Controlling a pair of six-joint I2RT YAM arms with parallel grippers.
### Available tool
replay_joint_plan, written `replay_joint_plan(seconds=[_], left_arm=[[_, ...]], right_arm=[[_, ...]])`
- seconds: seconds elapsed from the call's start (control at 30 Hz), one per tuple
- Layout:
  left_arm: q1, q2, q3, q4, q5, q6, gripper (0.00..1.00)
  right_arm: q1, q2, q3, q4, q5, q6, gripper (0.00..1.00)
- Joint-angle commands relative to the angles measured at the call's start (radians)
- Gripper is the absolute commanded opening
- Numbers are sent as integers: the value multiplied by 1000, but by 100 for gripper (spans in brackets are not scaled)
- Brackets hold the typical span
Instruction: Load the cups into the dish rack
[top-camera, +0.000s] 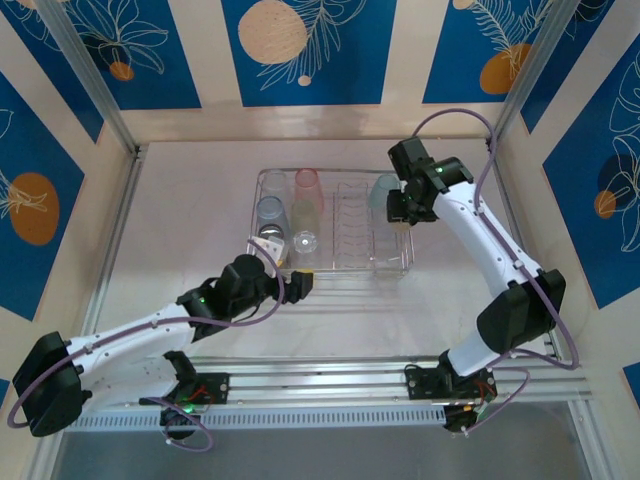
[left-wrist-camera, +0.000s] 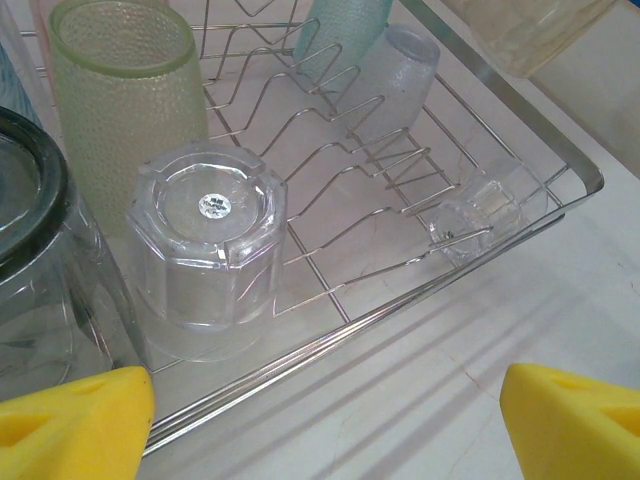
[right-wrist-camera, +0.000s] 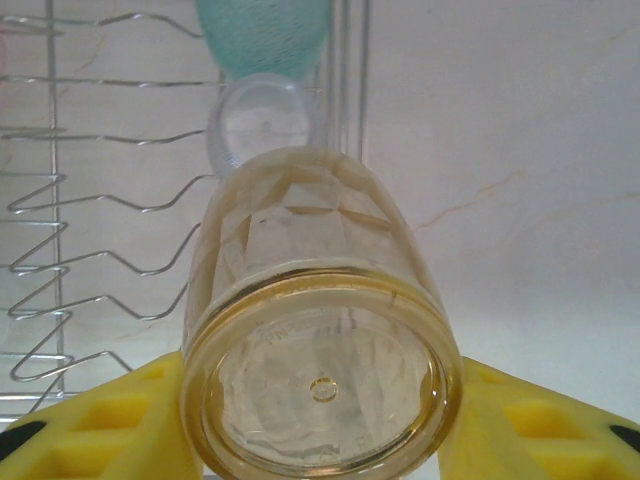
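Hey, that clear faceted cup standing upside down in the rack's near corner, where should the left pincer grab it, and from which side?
Probably from above: pinch the clear cup on two opposite flat facets of its wall, just below the upturned base. The smoky grey cup and yellow-green cup crowd its left and far side, so a sideways approach looks tight.
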Motion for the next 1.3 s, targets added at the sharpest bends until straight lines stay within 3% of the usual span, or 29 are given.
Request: replay_joint_plan(seconds=[0.0,0.3,0.87,1.1,1.27], left_arm=[[8,6,16,20,12,2,89],[9,1,15,12,5,2,89],[8,-39,-6,-18,-29,2,89],[9,-47,-11,-21,-33,3,89],[8,-42,-10,-20,-30,3,89]], right_arm=[[-21,-36,-2,-2,-27,-25,44],[50,17,72,10,-119,-19,43],[216,326,325,-58,-90,-51,44],[212,365,325,-63,-91,-47,49],[205,371,312,-61,-92,-44,58]])
